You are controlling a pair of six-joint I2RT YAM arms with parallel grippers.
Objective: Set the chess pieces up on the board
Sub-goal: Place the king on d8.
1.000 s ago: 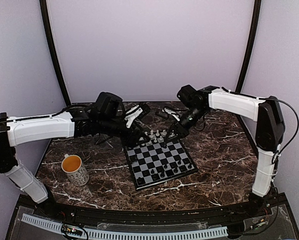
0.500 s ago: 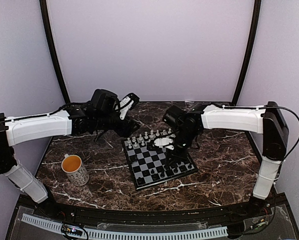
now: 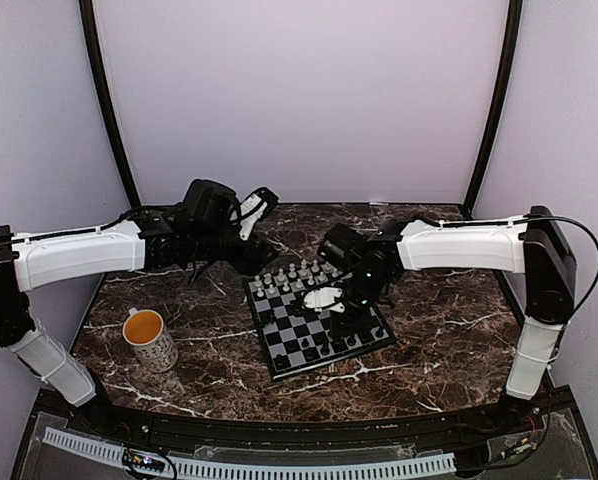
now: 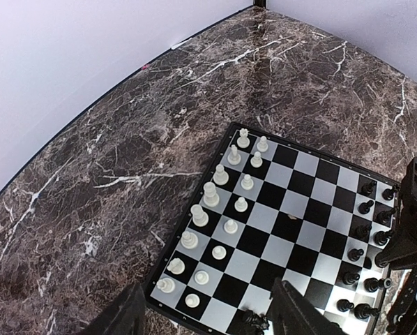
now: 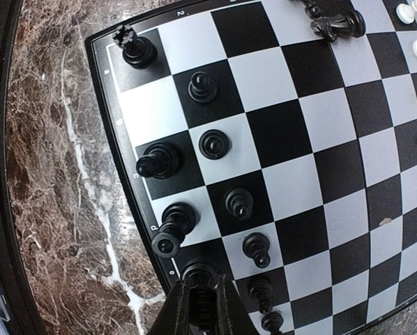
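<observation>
The board [image 3: 297,325] lies mid-table, also in the left wrist view [image 4: 292,230] and right wrist view [image 5: 292,132]. White chess pieces [image 3: 294,272] stand in two rows on its far side [image 4: 210,195]. Black pieces [image 3: 319,348] stand along its near side [image 5: 226,202]. One black piece [image 5: 337,24] lies on its side, also seen in the left wrist view [image 4: 254,322]. My right gripper [image 3: 347,315] is low over the black back row [image 5: 203,307], shut on a black piece [image 5: 201,276]. My left gripper [image 3: 262,200] is open and empty, raised behind the board's far left corner [image 4: 208,321].
A patterned mug [image 3: 149,338] with an orange inside stands on the marble tabletop left of the board. The right arm [image 4: 414,230] reaches over the board's right side. Pale walls close in the back and sides.
My right gripper has moved from above the middle of the board to the near black row, coming down with a black piece. My left gripper has drawn back and left, away from the board.
</observation>
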